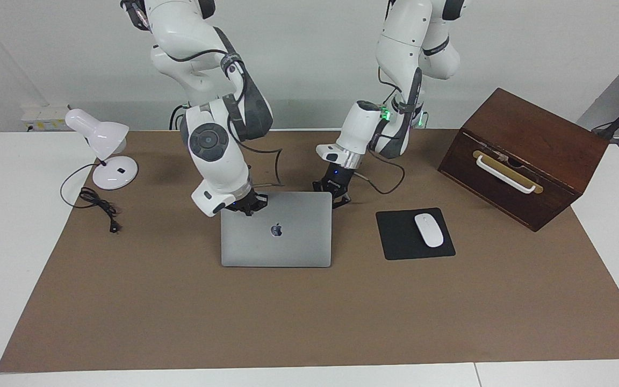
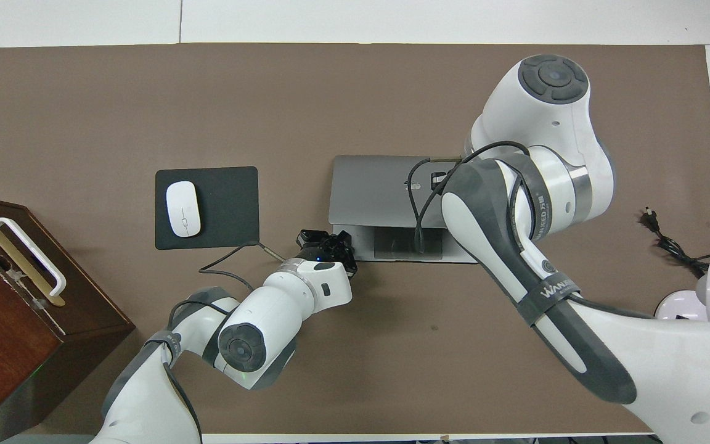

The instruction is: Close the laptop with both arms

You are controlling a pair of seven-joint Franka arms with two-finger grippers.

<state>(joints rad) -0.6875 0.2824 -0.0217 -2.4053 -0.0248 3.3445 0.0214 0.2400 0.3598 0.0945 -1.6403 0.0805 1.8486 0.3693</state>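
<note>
While the lid tips low, the laptop [image 1: 276, 230] is nearly shut.
Overhead alone shows the trackpad [image 2: 399, 245] strip; right hand [image 1: 249, 206] pinched on the lid's edge, left hand [image 1: 334, 196] pinched beside it.

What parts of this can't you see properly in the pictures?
- The right hand: in the overhead view its own arm covers it.
- Most of the laptop's keyboard deck: the lowered lid hides it in both views; only a strip with the trackpad shows from overhead.
- Whether the left hand touches the laptop: it sits at the corner nearest the robots, too small to tell.
- The wooden box: cut off by the overhead picture's edge.
</note>
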